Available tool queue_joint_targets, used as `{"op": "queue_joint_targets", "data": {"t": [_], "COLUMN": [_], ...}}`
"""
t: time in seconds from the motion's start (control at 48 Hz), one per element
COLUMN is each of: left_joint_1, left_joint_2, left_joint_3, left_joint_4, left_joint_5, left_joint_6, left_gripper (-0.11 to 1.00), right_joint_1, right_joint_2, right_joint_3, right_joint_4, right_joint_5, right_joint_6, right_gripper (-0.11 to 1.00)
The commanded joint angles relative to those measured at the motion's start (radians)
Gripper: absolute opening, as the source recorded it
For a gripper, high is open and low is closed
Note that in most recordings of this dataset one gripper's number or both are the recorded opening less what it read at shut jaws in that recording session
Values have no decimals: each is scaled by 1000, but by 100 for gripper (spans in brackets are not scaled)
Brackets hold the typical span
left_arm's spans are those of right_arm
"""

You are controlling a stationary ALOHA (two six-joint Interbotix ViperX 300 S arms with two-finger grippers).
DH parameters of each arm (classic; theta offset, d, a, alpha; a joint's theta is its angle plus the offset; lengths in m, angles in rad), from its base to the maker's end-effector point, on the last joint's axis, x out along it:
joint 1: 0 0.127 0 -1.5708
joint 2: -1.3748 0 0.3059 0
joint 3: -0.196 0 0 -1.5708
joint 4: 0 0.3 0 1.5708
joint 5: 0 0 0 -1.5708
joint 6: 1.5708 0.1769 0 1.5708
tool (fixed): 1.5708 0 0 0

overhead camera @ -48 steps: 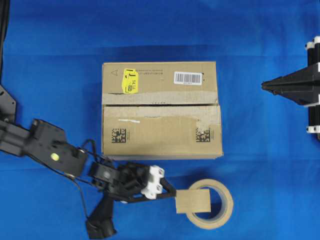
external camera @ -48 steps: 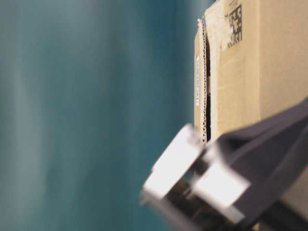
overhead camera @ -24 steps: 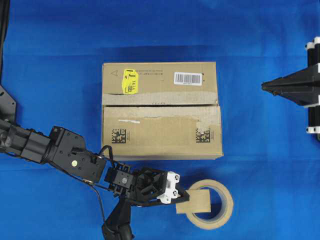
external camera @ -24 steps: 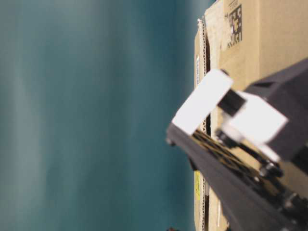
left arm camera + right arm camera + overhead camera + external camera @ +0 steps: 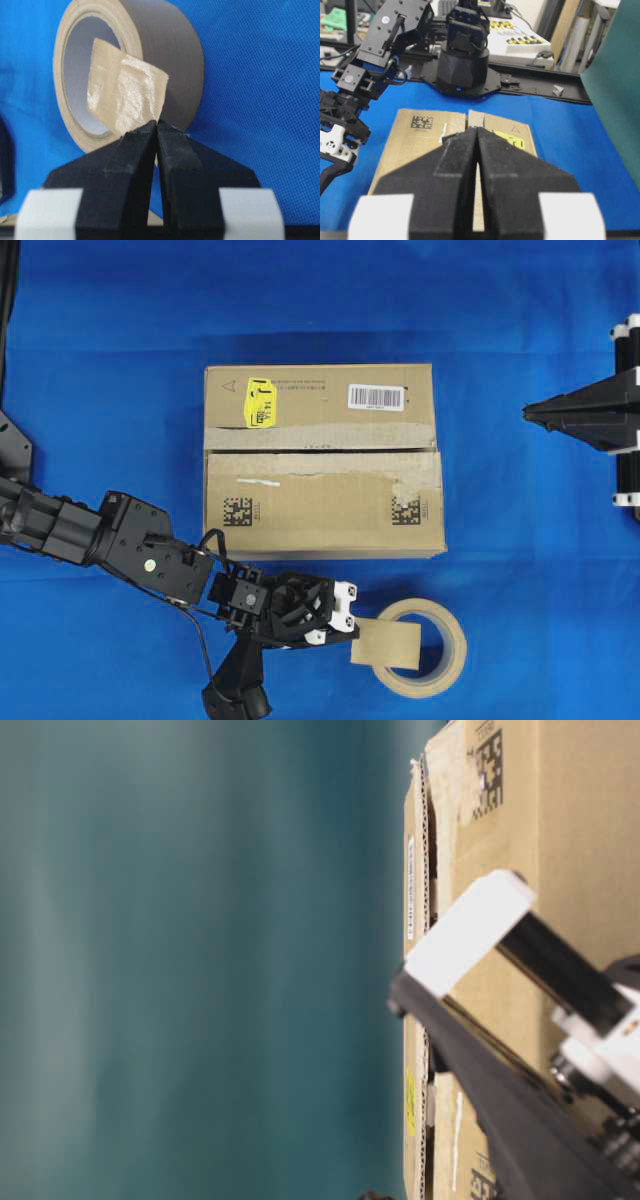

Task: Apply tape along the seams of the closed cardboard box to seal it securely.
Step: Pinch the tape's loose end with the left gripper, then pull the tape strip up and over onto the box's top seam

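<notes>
Closest to the camera edge of the blue tabletop [image 5: 540, 330], the left end effector [image 5: 352, 627] has its black fingers [image 5: 135, 150] pinched together on the edge of a short tan-brown rectangular piece of packing tape [image 5: 385, 645]. In the left wrist view that tape piece [image 5: 125, 95] stands up crinkled right in front of the beige ring-shaped tape roll [image 5: 150, 65]; from overhead it overlaps the roll [image 5: 445, 665], though I honestly can't tell if its far end is stuck to the roll or just lying across it. Just beyond sits the brown rectangular cardboard box [image 5: 322, 510], flaps closed, with two black square codes on the near flap, a yellow sticker and a white barcode label on the far one. The long dark seam [image 5: 320, 449] runs side to side between the flaps, bordered by pale worn tape bands. Well off to the far right side, the right end effector [image 5: 527, 414] hangs clear of the box, fingers [image 5: 460, 150] pressed together on nothing, pointing toward the box [image 5: 420, 137].
</notes>
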Motion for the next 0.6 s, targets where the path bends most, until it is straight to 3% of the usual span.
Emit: {"op": "queue_joint_targets", "data": {"t": [0.0, 0.354, 0.583], "left_joint_1": [-5, 3, 52], "left_joint_2": [-41, -204, -325], "left_joint_3": [-17, 18, 67], "left_joint_4": [-2, 2, 2], "left_joint_5": [-2, -2, -2], "left_joint_6": [0, 23, 109], "left_gripper": [1, 1, 1], "right_joint_1": [-2, -3, -3], "right_joint_2": [5, 5, 11], "right_joint_3": [-29, -31, -31], "right_joint_4": [0, -2, -2], "right_joint_5": [-3, -3, -5], "right_joint_6": [2, 2, 0], "right_gripper": [1, 1, 1]}}
